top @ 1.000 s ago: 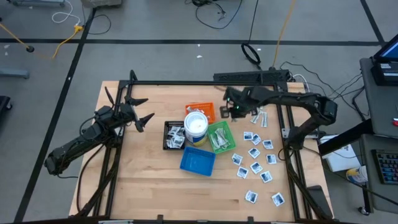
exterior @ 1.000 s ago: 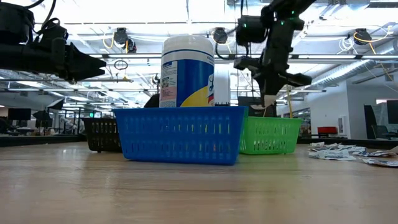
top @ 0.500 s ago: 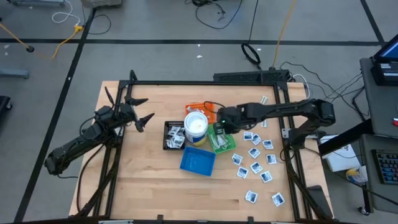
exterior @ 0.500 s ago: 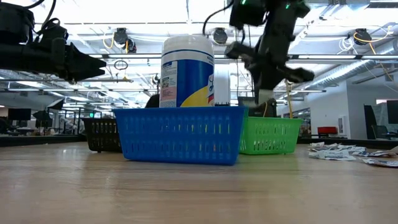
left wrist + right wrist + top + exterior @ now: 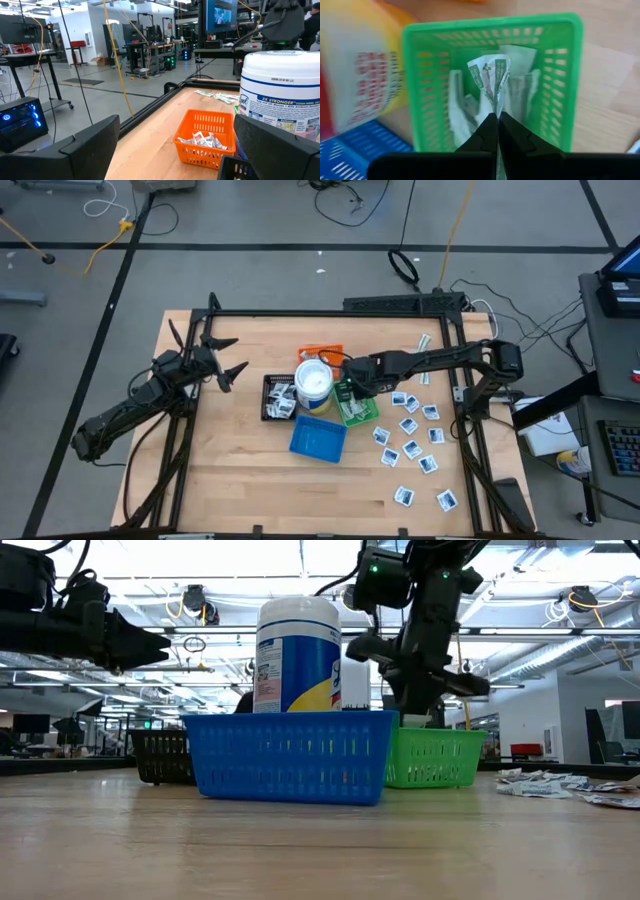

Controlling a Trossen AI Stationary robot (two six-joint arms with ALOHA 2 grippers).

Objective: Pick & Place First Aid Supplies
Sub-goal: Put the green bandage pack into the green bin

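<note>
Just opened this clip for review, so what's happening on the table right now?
The right pincer is shut on a wrapped strip and holds it over the green tray, which already has strips in it. The left pincer waits open at the table's left side, holding nothing. Many white packets lie loose on the right of the table. The orange tray and black tray hold some supplies; the blue tray looks empty.
</note>
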